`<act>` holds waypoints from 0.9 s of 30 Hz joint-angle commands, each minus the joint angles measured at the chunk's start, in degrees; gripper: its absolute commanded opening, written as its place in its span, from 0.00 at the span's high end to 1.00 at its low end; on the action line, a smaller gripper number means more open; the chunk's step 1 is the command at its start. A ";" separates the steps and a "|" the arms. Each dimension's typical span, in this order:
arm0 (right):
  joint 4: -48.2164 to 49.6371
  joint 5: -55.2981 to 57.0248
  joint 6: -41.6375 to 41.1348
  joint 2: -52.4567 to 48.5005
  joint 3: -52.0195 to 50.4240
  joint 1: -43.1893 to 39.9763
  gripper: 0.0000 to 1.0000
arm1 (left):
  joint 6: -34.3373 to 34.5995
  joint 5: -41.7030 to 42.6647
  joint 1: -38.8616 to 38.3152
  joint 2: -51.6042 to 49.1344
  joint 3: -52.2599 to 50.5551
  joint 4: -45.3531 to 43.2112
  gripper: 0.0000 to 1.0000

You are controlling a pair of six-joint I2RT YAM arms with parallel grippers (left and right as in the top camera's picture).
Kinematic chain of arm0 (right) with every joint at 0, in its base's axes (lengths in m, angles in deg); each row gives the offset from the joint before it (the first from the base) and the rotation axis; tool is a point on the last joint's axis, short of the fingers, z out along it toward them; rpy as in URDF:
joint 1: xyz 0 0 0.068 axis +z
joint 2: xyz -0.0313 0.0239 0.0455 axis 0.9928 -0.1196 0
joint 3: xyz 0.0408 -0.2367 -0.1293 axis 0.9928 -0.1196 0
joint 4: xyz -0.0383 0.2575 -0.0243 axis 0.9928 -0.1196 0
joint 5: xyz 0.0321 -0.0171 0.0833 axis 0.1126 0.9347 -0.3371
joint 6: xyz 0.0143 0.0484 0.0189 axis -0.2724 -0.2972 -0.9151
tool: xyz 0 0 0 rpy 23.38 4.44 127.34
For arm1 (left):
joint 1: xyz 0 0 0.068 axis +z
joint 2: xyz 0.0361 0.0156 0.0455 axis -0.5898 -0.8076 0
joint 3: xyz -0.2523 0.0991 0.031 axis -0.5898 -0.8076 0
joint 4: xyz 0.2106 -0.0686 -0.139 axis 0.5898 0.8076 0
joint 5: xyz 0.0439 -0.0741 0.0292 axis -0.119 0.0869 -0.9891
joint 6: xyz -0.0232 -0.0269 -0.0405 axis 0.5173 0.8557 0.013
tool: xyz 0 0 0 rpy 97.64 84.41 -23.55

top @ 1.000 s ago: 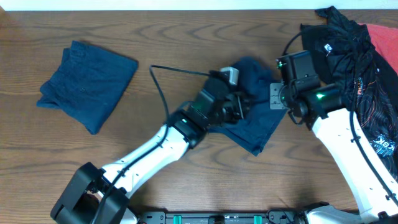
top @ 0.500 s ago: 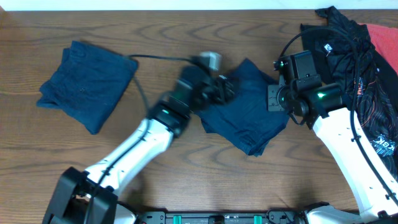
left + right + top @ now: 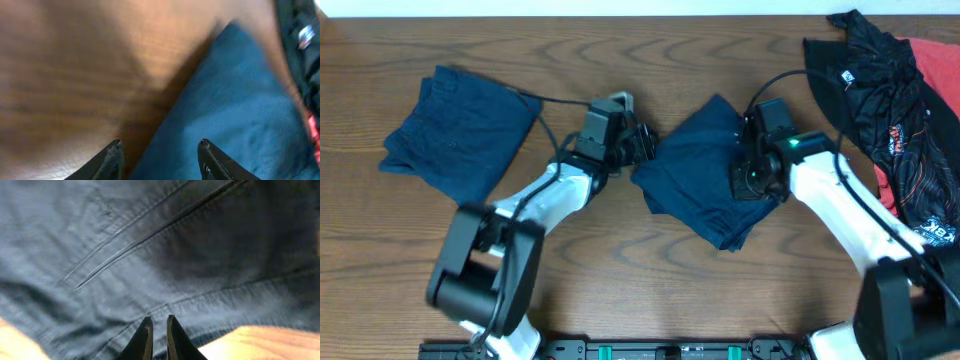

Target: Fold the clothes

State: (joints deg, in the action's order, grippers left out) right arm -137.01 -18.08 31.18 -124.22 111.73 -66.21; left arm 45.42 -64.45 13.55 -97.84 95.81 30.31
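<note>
Two navy shorts lay on the table: a folded pair (image 3: pixel 455 135) at ten o'clock and a central pair (image 3: pixel 710 175). The left gripper (image 3: pixel 160 150) stood half open and empty at its nine o'clock. The right gripper (image 3: pixel 157 325) was nearly closed over it, pinching nothing.

navy shorts (image 3: pixel 715 170) folded, table centre | second navy pair (image 3: pixel 455 135) folded, far left

Wooden table (image 3: pixel 650 290); black printed garment (image 3: pixel 880 80) heaped far-right, red cloth (image 3: pixel 937 58) beside.

1. one pair of shorts (image 3: pixel 455 135) lies at the left of the tabletop (image 3: pixel 650 290).
2. a second pair (image 3: pixel 705 185) lies right of centre, right gripper (image 3: pixel 158 322) over it.
3. a garment heap (image 3: pixel 885 95) lies far right.
</note>
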 commanded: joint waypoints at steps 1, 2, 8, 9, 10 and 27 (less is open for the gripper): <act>1.33 2.78 -0.96 -2.38 -0.24 -0.15 0.90 | -0.98 4.83 -0.26 -2.12 1.11 1.55 0.50; 1.77 4.76 -1.01 -3.32 -0.24 -0.17 0.89 | -0.98 5.66 -0.26 -2.47 1.11 2.51 0.50; 5.35 10.27 -0.20 -10.19 -0.24 -1.81 0.88 | -0.98 11.13 -0.44 -2.49 1.11 12.81 0.92; 6.01 10.27 0.00 -11.52 -0.24 -2.29 0.89 | -0.98 11.54 -0.52 -2.49 1.11 15.13 0.94; 6.86 10.27 0.26 -12.83 -0.24 -2.78 0.88 | -0.98 11.74 -0.59 -2.49 1.11 18.16 0.94; 9.77 1.05 12.90 -12.94 18.84 -6.08 0.74 | -6.08 11.82 -7.85 3.74 1.14 45.72 0.94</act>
State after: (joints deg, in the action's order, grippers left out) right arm -123.37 -16.94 40.84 -139.15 124.41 -71.28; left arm 42.87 -50.85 5.66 -97.71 97.54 76.00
